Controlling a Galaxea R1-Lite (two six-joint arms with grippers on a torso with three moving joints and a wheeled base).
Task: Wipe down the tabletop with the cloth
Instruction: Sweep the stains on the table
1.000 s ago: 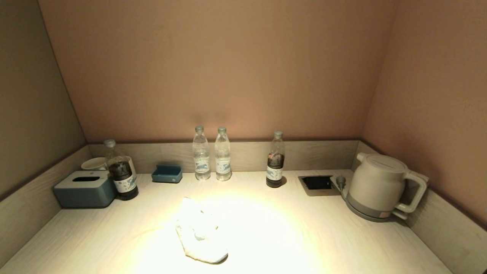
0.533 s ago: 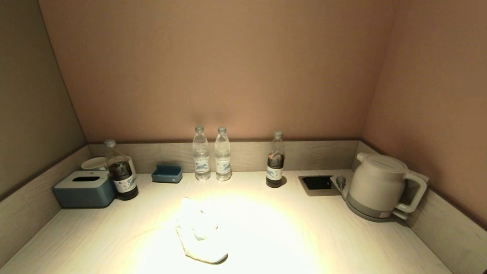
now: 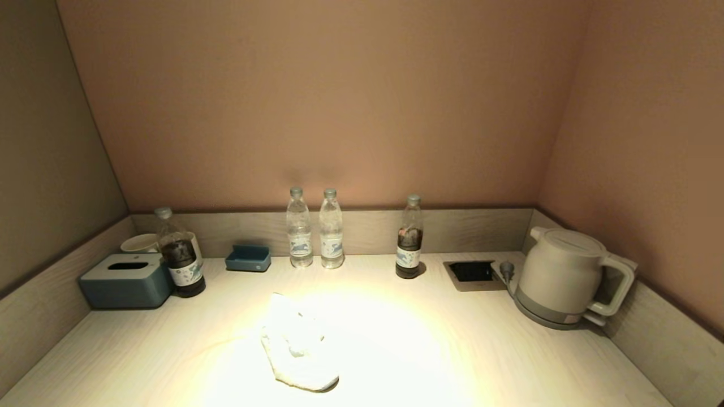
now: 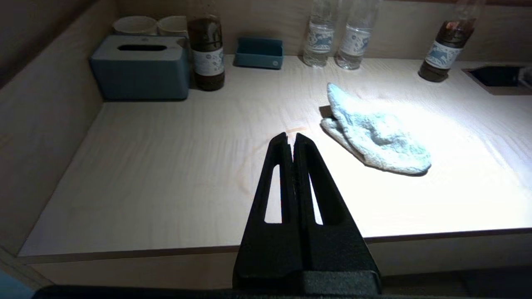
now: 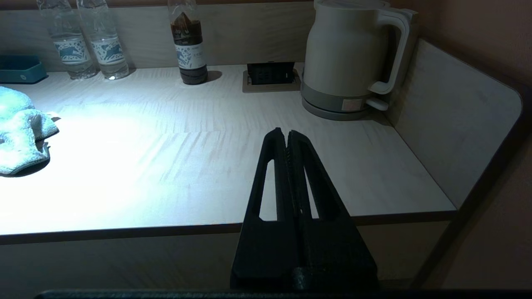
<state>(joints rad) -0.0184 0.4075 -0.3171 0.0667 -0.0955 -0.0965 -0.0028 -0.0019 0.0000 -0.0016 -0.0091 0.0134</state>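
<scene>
A crumpled white cloth point(image 3: 297, 342) lies on the light wood tabletop point(image 3: 452, 350) under a bright light, near the front centre. It also shows in the left wrist view point(image 4: 374, 133) and at the edge of the right wrist view point(image 5: 18, 133). Neither arm shows in the head view. My left gripper point(image 4: 292, 137) is shut and empty, held before the table's front edge, short of the cloth. My right gripper point(image 5: 286, 133) is shut and empty, before the front edge on the right side, facing the kettle.
Along the back wall stand a blue tissue box point(image 3: 125, 280), a dark bottle point(image 3: 180, 260), cups point(image 3: 138, 243), a small blue tray point(image 3: 248, 258), two water bottles point(image 3: 314, 229) and another dark bottle point(image 3: 409, 237). A socket recess point(image 3: 470, 272) and white kettle point(image 3: 563, 277) sit at right.
</scene>
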